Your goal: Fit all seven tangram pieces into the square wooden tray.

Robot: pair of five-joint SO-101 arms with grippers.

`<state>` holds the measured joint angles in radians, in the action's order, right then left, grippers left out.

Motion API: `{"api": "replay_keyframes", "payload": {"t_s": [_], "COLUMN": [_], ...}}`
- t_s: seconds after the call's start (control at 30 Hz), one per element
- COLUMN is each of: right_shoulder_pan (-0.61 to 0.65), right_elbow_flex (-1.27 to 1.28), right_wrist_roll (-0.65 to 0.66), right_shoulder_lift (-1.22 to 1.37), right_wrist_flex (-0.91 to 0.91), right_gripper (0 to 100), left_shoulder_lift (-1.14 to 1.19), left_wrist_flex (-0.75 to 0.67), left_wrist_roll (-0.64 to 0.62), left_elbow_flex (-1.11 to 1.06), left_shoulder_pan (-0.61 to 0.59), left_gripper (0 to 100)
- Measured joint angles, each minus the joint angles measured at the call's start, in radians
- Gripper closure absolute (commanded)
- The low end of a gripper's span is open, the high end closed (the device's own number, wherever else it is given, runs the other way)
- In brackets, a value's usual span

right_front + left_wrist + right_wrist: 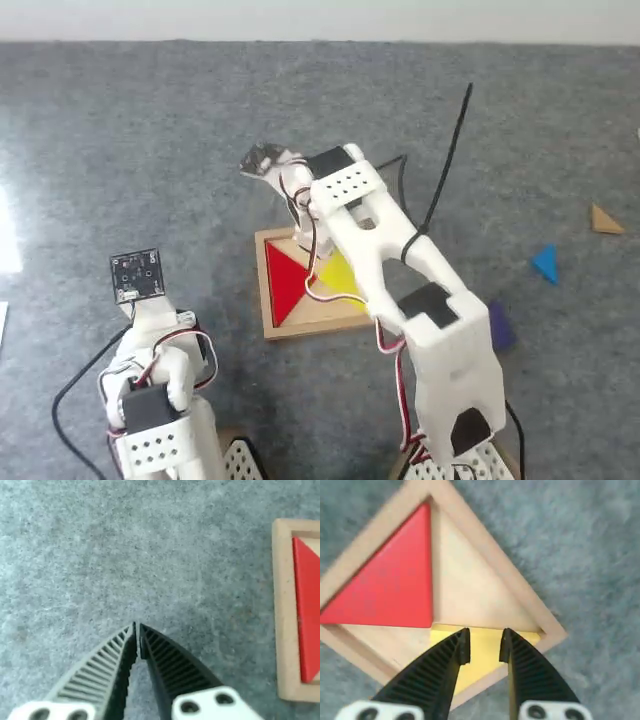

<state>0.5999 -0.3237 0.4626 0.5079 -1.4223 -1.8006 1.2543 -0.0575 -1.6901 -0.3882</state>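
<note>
The square wooden tray [263, 292] lies mid-table with a red triangle [284, 281] and a yellow piece [341, 271] inside it. My right gripper [484, 642] hovers open over the yellow piece [485, 663], next to the red triangle [395, 585], with nothing between its fingers. The tray's rim [501, 567] runs close by. My left gripper [137, 626] is shut and empty over bare carpet beside the tray's edge [282, 610]. A blue triangle [545, 263], a tan triangle [605, 220] and a purple piece [500, 326] lie loose at the right.
The right arm [400, 260] stretches across the tray and hides part of it. The left arm [150, 350] stands at the near left. Grey carpet covers the whole table.
</note>
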Motion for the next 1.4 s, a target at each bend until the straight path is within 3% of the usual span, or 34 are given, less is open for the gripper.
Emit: {"api": "replay_keyframes", "payload": {"t_s": [0.23,0.47,1.0,1.2,1.4], "right_shoulder_pan": [0.06,0.043,0.052,0.127,0.133], "right_elbow_flex": [0.216,0.549,0.301,0.236,0.233], "right_wrist_roll": [-0.091,-0.135,-0.713,-0.83,-0.907], "right_shoulder_lift": [-0.209,-0.336,-0.121,-0.115,-0.057], "right_wrist_flex": [0.04,0.282,0.259,0.109,0.08], "right_gripper": [76.8,59.2,63.4,63.4,63.4], "left_shoulder_lift": [0.0,0.0,0.0,0.0,0.0], "left_wrist_flex": [0.0,0.0,0.0,0.0,0.0], "left_wrist_roll": [0.0,0.0,0.0,0.0,0.0], "left_elbow_flex": [0.0,0.0,0.0,0.0,0.0], "left_shoulder_pan": [0.0,0.0,0.0,0.0,0.0], "left_gripper": [99,99,99,99,99]}}
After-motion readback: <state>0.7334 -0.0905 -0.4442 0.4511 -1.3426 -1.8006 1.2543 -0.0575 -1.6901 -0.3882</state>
